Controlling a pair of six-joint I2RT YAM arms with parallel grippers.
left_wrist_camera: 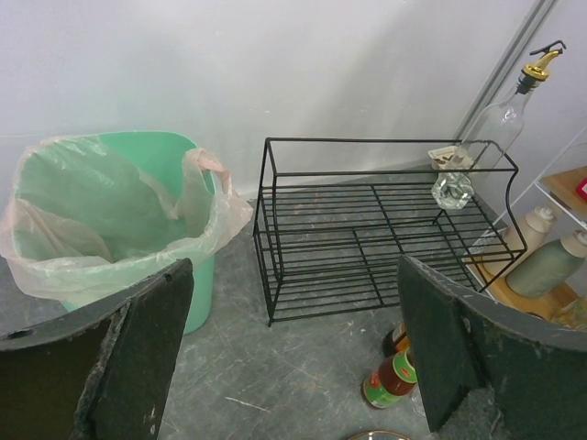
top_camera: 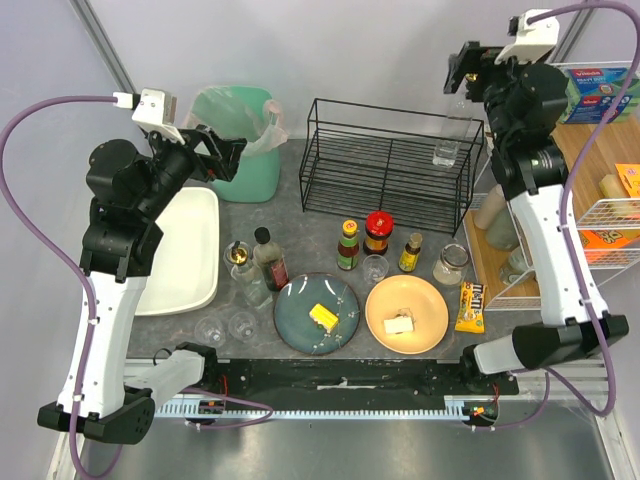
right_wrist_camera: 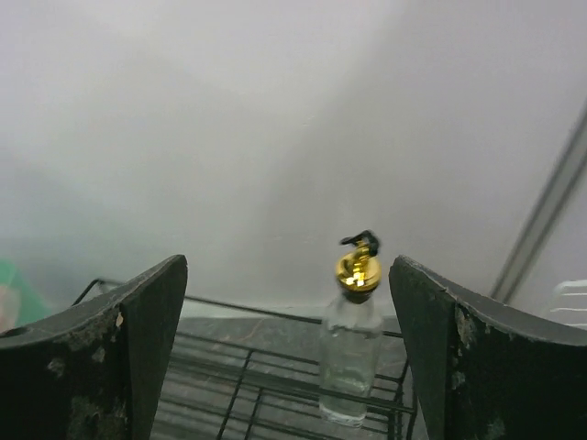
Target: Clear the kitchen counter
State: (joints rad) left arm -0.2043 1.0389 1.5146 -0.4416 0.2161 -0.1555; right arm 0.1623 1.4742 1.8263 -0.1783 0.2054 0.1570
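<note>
Bottle (right_wrist_camera: 351,348) on wire rack (top_camera: 390,170), bin (top_camera: 250,178) beside; left fingers (left_wrist_camera: 138,357), right fingers (right_wrist_camera: 138,348) apart

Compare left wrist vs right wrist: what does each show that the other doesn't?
Left wrist only: the open mouth of the green lined bin, sauce bottles on the kitchen counter, and two pale bottles at the right edge.
Right wrist only: nothing new beyond the open right gripper and blank wall.
Both: the black wire rack and the clear bottle with a gold pourer standing on it.
</note>
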